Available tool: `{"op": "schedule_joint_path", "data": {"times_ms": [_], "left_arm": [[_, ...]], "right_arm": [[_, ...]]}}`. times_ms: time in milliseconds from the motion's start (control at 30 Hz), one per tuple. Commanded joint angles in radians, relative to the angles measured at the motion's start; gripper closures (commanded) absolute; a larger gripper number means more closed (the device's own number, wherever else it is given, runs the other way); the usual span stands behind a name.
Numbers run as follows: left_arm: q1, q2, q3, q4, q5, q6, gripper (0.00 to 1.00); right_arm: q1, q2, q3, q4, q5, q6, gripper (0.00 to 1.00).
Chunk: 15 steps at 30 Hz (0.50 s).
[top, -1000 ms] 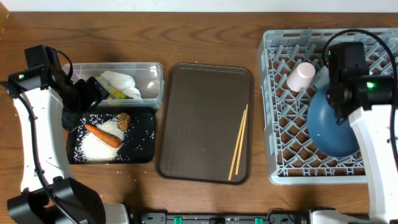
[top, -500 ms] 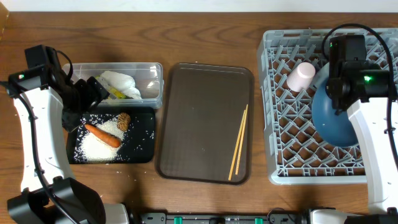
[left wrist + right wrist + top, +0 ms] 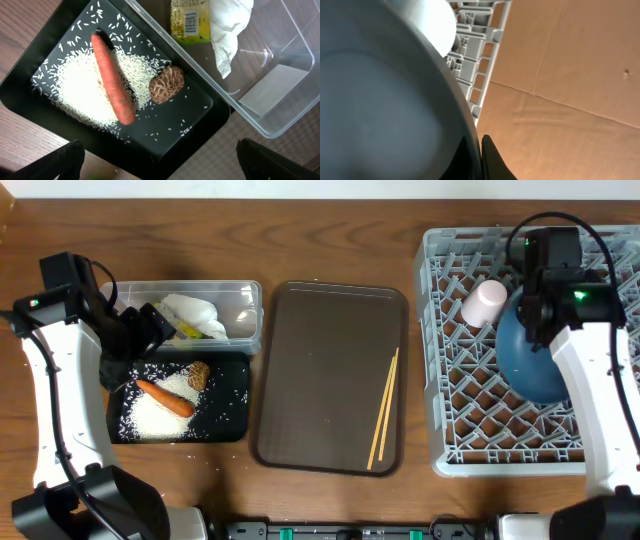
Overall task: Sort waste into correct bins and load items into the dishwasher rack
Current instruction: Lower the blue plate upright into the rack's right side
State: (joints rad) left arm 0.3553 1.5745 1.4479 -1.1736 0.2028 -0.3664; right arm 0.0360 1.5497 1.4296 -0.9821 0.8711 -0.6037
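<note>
Right gripper (image 3: pixel 479 150) holds a large dark-blue plate (image 3: pixel 530 365) tilted over the grey lattice dishwasher rack (image 3: pixel 470 420).
Its jaws are closed on the smooth plate's thin rim, probably to slot it on edge between the pegs, beside the pink cup (image 3: pixel 484 303). The left gripper (image 3: pixel 160 162) hovers with jaws wide open and empty above the shallow black tray (image 3: pixel 232 425) of carrot (image 3: pixel 112 80) and loose rice (image 3: pixel 75 90). The crumpled napkin (image 3: pixel 227 30) lies in the clear tub (image 3: pixel 245 310).

L claw (image 3: pixel 146 330) wide open, aimed down; R claw (image 3: pixel 479 155) pinched shut, arm stretched fwd.
</note>
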Motion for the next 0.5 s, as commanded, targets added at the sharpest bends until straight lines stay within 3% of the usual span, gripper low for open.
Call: {"op": "schedule_joint_path", "data": {"times_ms": [0,467], "left_arm": [[0.005,-0.015,0.000,-0.003,-0.006,0.002,0.02],[0.005,-0.015,0.001,-0.003,-0.006,0.002,0.02]], "right_arm": [[0.003,0.026,0.014,-0.002,0.027,-0.018,0.99],[0.068,0.047,0.014,-0.030,0.136,-0.027,0.99]]}}
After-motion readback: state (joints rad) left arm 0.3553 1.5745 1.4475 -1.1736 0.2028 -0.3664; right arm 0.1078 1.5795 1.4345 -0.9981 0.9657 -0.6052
